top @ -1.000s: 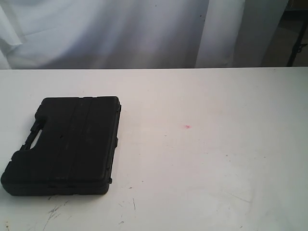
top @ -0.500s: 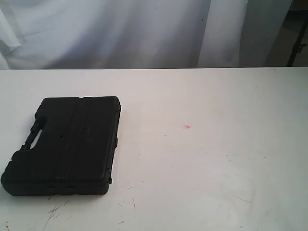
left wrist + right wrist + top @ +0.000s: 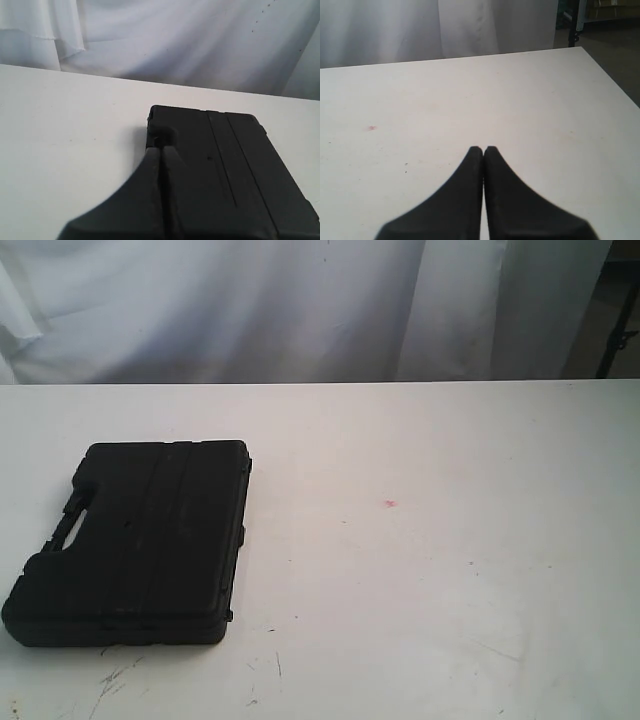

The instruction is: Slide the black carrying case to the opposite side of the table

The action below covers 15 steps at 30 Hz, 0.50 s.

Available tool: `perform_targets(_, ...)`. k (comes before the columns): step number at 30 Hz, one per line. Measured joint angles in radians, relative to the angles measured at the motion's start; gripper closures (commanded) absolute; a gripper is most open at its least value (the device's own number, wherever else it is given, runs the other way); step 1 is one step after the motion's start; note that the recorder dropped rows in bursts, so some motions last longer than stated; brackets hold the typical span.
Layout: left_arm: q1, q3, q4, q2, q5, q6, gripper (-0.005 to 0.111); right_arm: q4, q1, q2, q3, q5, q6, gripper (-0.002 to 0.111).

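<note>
The black carrying case lies flat and closed on the left part of the white table, its handle cut-out toward the left edge. Neither arm shows in the exterior view. In the left wrist view my left gripper is shut, its tips in front of the case near one of its corners; whether they touch it I cannot tell. My right gripper is shut with nothing between its fingers, above bare table, and the case is out of that view.
A white curtain hangs behind the table's far edge. A small red mark sits mid-table, with dark scuffs near the front left. The table's corner and a dark floor show in the right wrist view.
The case and the table look the same in all three exterior frames. Only the folds of the curtain behind have shifted slightly.
</note>
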Motion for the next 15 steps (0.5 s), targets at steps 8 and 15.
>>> perform_targets(8, 0.000, 0.080, 0.000, -0.065, 0.000, 0.014, 0.107, 0.000, 0.000, 0.000, 0.000, 0.000, 0.000, 0.108)
perform_targets(15, 0.000, 0.107, 0.000, -0.068, 0.004, 0.014, 0.107, 0.000, 0.000, 0.000, 0.000, 0.000, 0.000, 0.108)
